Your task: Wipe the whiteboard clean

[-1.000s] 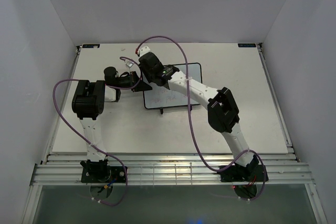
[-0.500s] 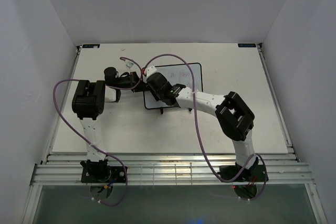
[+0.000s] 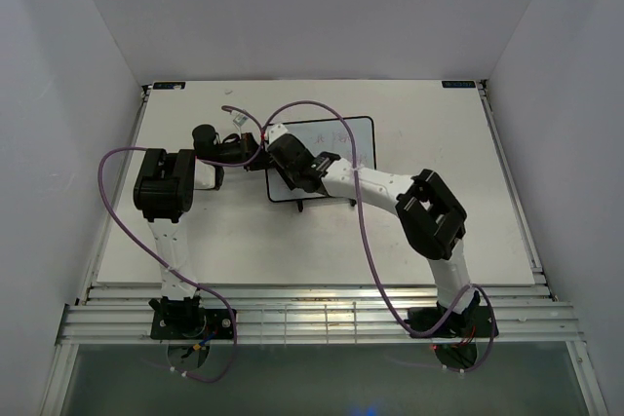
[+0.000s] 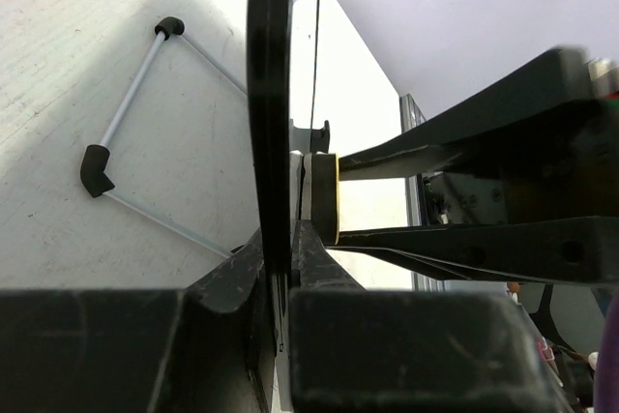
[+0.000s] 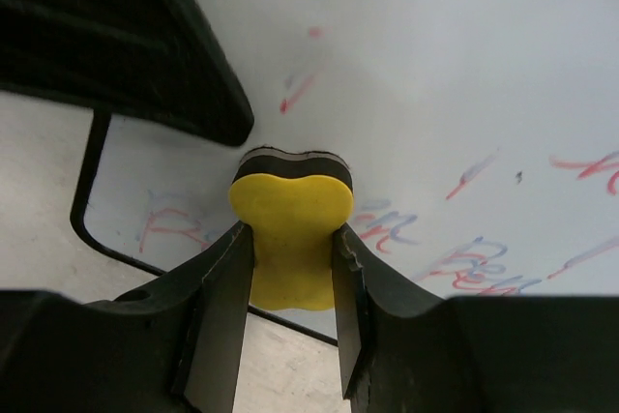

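Note:
The whiteboard, white with a thin black frame, stands tilted on wire feet at the table's middle; faint red writing shows on it in the right wrist view. My left gripper is shut on the whiteboard's left edge. My right gripper is shut on a yellow eraser whose dark felt side presses on the board near its lower left corner. The eraser also shows edge-on in the left wrist view.
The board's wire stand feet rest on the white table. A small clear object lies behind my left gripper. Purple cables loop over both arms. White walls close in the table on three sides.
My right gripper has swept the eraser from the board's upper left down toward its lower left. My left gripper has kept its hold on the board's edge.

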You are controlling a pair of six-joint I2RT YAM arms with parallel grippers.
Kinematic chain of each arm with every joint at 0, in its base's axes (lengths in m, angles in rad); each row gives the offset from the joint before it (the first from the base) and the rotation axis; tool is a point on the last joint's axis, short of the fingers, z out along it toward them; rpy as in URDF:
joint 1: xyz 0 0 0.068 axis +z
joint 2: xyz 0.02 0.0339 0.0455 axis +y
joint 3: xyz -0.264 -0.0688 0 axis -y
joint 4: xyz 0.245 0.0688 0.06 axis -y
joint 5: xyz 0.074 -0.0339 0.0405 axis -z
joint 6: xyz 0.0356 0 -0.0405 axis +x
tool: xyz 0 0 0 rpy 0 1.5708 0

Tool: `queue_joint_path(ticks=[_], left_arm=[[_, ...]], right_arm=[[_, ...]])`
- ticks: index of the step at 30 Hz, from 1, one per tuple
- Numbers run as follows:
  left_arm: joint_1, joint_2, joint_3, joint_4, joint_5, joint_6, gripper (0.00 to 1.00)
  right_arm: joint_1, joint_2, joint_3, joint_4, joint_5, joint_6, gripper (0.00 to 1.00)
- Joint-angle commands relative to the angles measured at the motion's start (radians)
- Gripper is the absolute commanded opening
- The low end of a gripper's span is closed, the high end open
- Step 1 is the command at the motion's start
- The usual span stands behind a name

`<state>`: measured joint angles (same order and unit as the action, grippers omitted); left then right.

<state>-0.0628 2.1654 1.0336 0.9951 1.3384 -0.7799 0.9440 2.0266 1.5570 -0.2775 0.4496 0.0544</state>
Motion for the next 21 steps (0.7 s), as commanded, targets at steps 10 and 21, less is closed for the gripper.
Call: queue_joint_path(ticks=[10, 21], left_arm=[[0.001, -0.085, -0.012, 0.051, 0.018, -0.007, 0.0], [0.0, -0.085, -0.013, 0.057, 0.018, -0.015, 0.0]], right_arm=[[-0.057, 0.265, 0.474, -0.166, 0.132, -0.024, 0.32], [-0.076, 0.147, 0.27, -0.102, 0.144, 0.013, 0.31]])
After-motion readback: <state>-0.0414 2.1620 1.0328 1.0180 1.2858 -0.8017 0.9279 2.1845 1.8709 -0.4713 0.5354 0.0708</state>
